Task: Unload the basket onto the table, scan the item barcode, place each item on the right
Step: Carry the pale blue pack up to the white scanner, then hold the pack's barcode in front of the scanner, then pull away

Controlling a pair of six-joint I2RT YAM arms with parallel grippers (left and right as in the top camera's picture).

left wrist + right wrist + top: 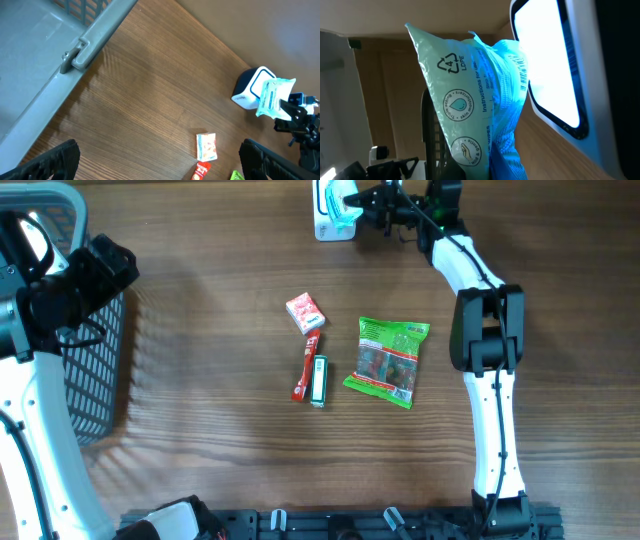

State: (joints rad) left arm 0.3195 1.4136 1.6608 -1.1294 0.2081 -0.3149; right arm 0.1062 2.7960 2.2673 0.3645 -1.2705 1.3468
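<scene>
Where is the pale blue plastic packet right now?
The pale blue packet is at the top centre of the overhead view, held by the right gripper beside the white scanner.

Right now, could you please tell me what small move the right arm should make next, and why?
Probably tilt the packet slightly toward the scanner: the right gripper holds it beside the lit window, barcode seemingly edge-on.

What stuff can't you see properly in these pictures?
Pale blue packet: its barcode is creased and edge-on, right wrist view.
Scanner window: glare whites it out, right wrist view.
Basket: cut off by the frame's edge, left wrist view.
Red box lettering: too small, overhead view.
</scene>
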